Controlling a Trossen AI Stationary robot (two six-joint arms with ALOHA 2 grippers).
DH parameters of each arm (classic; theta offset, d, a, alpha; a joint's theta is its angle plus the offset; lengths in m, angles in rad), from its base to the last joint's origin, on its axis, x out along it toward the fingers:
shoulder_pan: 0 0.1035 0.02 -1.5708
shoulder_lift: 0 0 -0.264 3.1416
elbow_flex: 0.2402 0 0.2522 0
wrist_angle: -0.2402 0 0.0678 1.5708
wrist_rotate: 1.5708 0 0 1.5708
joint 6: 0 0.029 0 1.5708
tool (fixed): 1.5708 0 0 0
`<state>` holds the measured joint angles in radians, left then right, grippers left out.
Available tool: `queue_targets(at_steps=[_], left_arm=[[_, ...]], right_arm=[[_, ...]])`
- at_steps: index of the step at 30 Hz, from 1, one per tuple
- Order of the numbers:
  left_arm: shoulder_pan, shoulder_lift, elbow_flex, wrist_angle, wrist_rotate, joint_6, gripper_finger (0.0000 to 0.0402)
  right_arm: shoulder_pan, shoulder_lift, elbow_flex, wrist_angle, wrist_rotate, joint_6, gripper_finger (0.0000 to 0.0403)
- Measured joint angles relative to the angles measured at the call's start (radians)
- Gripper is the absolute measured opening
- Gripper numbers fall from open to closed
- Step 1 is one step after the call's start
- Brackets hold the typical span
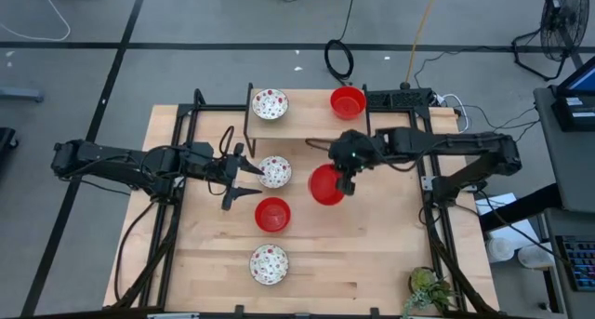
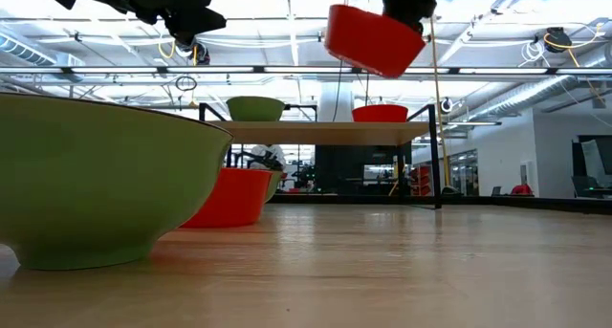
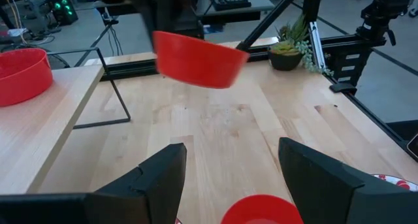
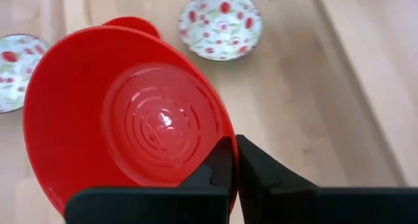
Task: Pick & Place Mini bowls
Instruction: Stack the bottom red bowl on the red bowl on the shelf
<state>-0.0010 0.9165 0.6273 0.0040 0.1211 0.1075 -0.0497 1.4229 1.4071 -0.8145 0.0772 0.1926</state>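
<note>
Three red bowls (image 1: 326, 185), three speckled bowls (image 1: 270, 103).

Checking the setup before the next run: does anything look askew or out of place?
Only the red bowl in the right gripper: pinched by its rim, it hangs tilted above the table. Nothing looks spilled or damaged.

On the wooden tabletop (image 1: 372, 254) a red-speckled white mini bowl (image 1: 274, 171) lies centrally, a glossy red mini bowl (image 1: 272, 214) in front of it, another speckled white bowl (image 1: 268, 264) nearest the front edge. Two more bowls (image 1: 270, 103) sit on the raised wooden shelf (image 1: 307, 124) behind.
</note>
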Motion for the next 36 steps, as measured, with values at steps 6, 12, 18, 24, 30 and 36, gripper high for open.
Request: queue_targets(at_steps=[6,12,18,24,30,36], left_arm=[[0.0,0.0,0.0,0.0,0.0,0.0,0.0246],[0.0,0.0,0.0,0.0,0.0,0.0,0.0246],[0.0,0.0,0.0,0.0,0.0,0.0,0.0246],[0.0,0.0,0.0,0.006,-0.001,0.025,0.0246],[0.0,0.0,0.0,0.034,-0.023,0.045,0.0246],[0.0,0.0,0.0,0.059,-0.106,0.109,0.0246]], right_arm=[[-0.092,-0.017,0.0,0.003,0.0,-0.03,0.0],[-0.193,-0.04,0.0,0.055,-0.002,-0.059,0.0],[-0.299,-0.056,0.0,0.183,-0.003,-0.091,0.0],[-0.392,-0.062,0.0,0.367,-0.004,-0.135,0.0],[-0.488,-0.058,0.052,0.496,-0.109,-0.157,0.0],[-0.574,-0.002,0.228,0.475,-0.161,-0.191,0.0]])
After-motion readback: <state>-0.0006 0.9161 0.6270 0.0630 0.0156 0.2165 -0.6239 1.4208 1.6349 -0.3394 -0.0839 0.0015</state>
